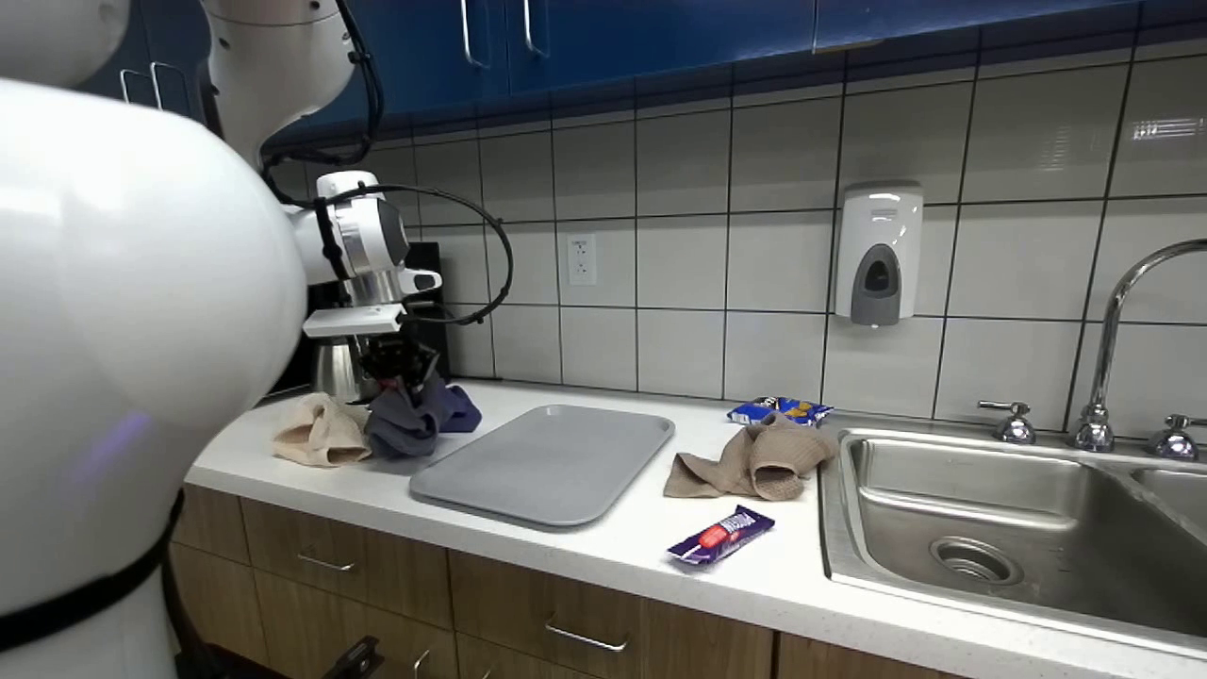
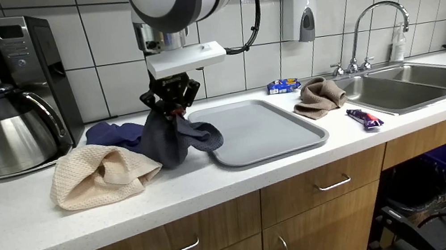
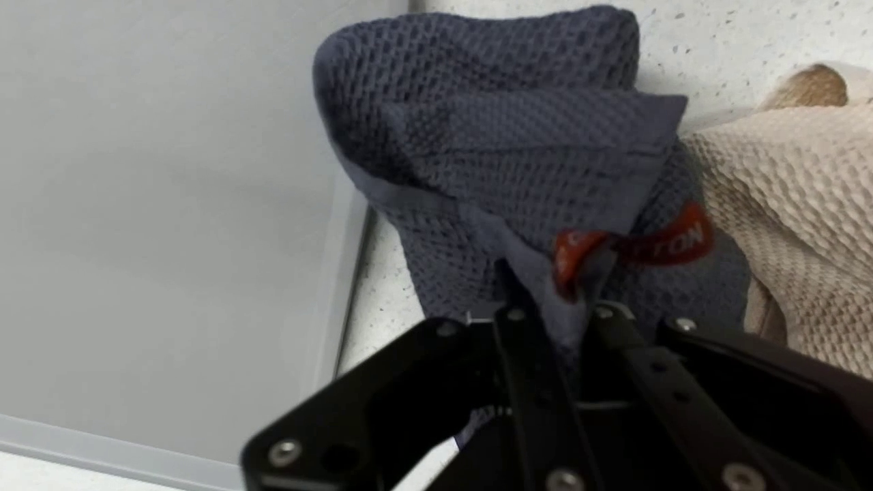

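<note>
My gripper (image 3: 563, 310) is shut on a pinched fold of a dark grey cloth (image 3: 518, 157) with a red tag. The cloth hangs below the fingers. In an exterior view its right fold overlaps the near left edge of the grey tray (image 2: 264, 129); whether it touches the tray I cannot tell. My gripper (image 2: 172, 108) points down over the counter, left of the tray. A beige cloth (image 2: 100, 177) lies crumpled beside the grey one and also shows in the wrist view (image 3: 811, 204). A navy cloth (image 2: 116, 134) lies behind, partly hidden.
A coffee maker (image 2: 54, 76) with a steel carafe (image 2: 14, 137) stands at the left. Right of the tray lie a brown cloth (image 1: 754, 462), a purple wrapped bar (image 1: 721, 538) and a blue packet (image 1: 781, 411). The sink (image 1: 971, 490) is further right. A soap dispenser (image 1: 879, 253) hangs on the wall.
</note>
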Action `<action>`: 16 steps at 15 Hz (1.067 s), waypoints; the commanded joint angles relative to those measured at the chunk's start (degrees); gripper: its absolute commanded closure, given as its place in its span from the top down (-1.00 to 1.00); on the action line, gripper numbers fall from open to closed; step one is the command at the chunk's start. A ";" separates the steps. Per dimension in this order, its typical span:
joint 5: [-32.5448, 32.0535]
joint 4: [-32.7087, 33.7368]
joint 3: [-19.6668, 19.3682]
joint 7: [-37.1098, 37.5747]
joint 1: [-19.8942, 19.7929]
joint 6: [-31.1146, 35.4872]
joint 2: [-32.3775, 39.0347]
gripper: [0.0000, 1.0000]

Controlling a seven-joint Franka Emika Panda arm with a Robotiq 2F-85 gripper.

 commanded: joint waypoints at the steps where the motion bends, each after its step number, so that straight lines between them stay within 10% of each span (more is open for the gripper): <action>1: -1.21 4.33 -0.04 1.20 0.47 -2.87 2.78 -0.95; 14: 0.09 12.52 -0.41 -0.35 1.33 -4.95 10.67 -0.95; 15: -0.01 12.77 -0.55 -0.23 1.45 -5.07 10.85 -0.29; 16: -0.02 12.93 -0.63 -0.20 1.46 -5.16 10.86 -0.27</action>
